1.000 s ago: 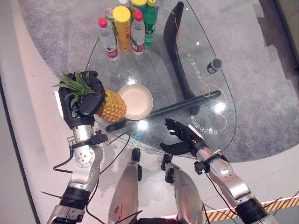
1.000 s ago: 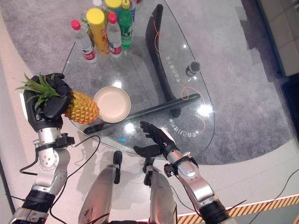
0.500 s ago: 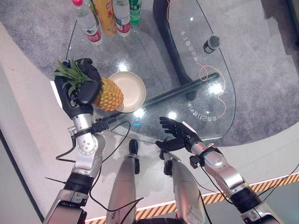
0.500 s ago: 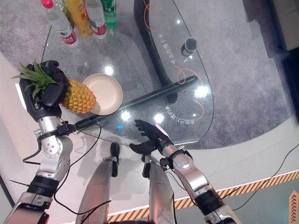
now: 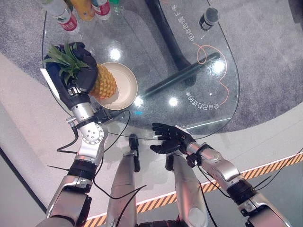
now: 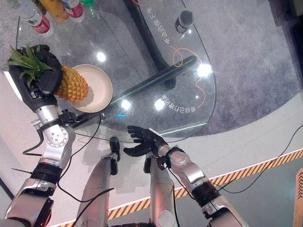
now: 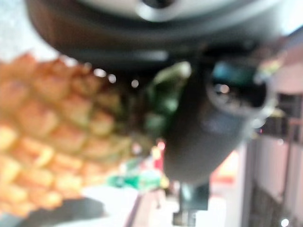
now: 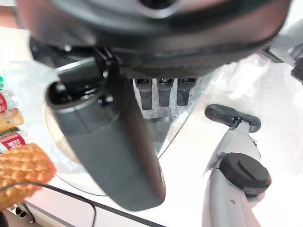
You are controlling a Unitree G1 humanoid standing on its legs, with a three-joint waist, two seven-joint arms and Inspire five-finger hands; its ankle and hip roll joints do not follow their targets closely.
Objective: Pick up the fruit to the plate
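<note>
A pineapple point(image 5: 103, 81) with a green leafy crown is held in my left hand point(image 5: 79, 71), whose fingers curl round the fruit's top end. Its body hangs over the left rim of a round cream plate point(image 5: 124, 85) on the glass table point(image 5: 156, 52). The left wrist view shows the scaly fruit point(image 7: 42, 137) right against the hand. My right hand point(image 5: 169, 139) hovers open by the table's near edge, fingers spread and holding nothing.
Several bottles point(image 5: 66, 19) and a yellow can stand at the table's far left. A small dark cylinder point(image 5: 209, 18) with an orange cord sits at the far right. The table's dark frame point(image 5: 189, 75) runs under the glass.
The camera has shifted, so the whole scene slid up in view. The pineapple has moved right and now overlaps the plate's left rim. My right hand stays open near the table edge.
</note>
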